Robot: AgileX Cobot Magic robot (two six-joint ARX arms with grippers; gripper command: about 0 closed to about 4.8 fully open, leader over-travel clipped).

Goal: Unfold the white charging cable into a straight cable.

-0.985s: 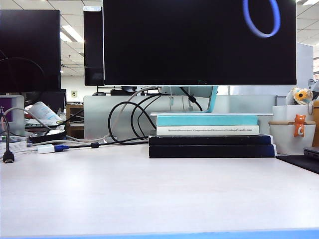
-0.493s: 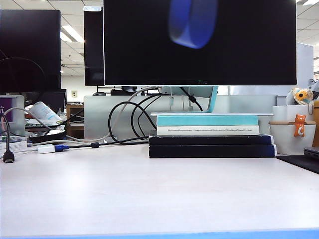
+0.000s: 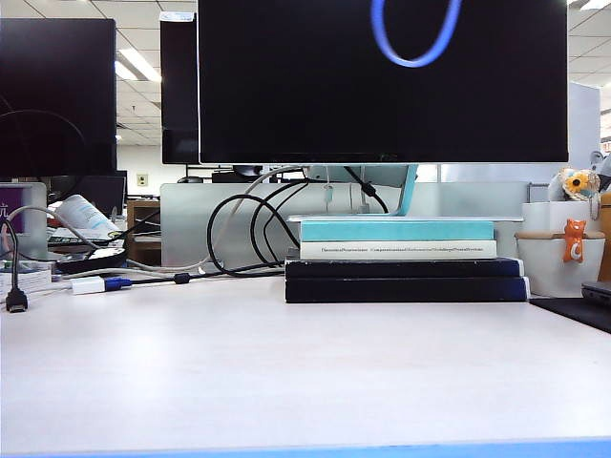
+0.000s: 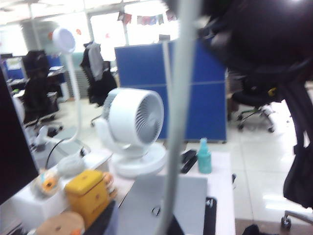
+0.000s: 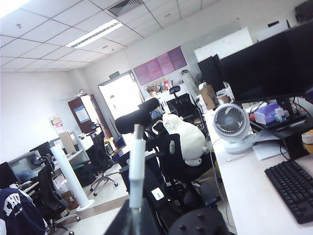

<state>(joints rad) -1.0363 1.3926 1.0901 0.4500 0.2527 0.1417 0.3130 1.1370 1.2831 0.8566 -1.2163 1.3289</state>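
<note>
a stack of books (image 3: 406, 260) sits under the black monitor (image 3: 382, 81) on the desk (image 3: 286, 372).

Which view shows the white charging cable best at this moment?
The right wrist view: the white charging cable rises sharp from the right tool, which is shut on it. The left wrist view shows the cable only as a blurred strand close to the lens, and the left tool's dark fingertips show at the bottom edge. The exterior view shows only a loop of the cable at the top, and no tools.
</note>
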